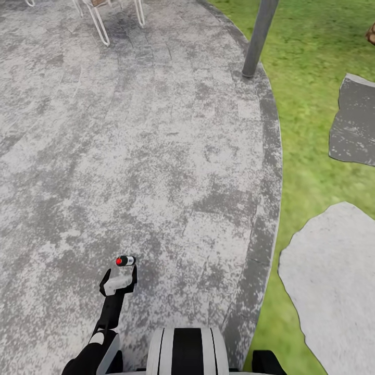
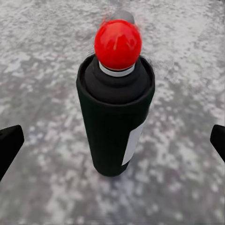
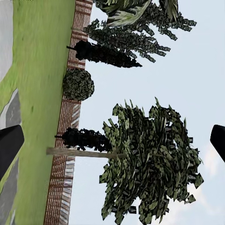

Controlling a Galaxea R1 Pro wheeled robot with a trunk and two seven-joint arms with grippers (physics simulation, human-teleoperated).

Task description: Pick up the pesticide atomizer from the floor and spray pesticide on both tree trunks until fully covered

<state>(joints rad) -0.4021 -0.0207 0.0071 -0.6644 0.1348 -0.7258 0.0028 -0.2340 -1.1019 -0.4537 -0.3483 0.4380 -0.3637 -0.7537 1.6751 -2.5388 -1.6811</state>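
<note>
The pesticide atomizer point(image 1: 125, 260) is a small black bottle with a white label and a red top, resting on the grey paving. My left gripper point(image 1: 120, 273) reaches out just short of it. In the left wrist view the atomizer point(image 2: 115, 117) sits centred between the two dark fingertips point(image 2: 9, 143), which stand far apart and touch nothing, so the left gripper point(image 2: 112, 140) is open. My right gripper point(image 3: 112, 140) is open and empty, facing the lawn. Beyond it stands one tree point(image 3: 150, 164) with a thin straight trunk point(image 3: 79, 153).
A grey post point(image 1: 259, 39) stands at the patio's curved edge, with white chair legs point(image 1: 99, 21) at the far left. Grass point(image 1: 312, 78) and two stone slabs point(image 1: 354, 122) point(image 1: 333, 281) lie to the right. A brown slatted fence point(image 3: 65, 140) and dark conifers point(image 3: 103, 54) ring the lawn.
</note>
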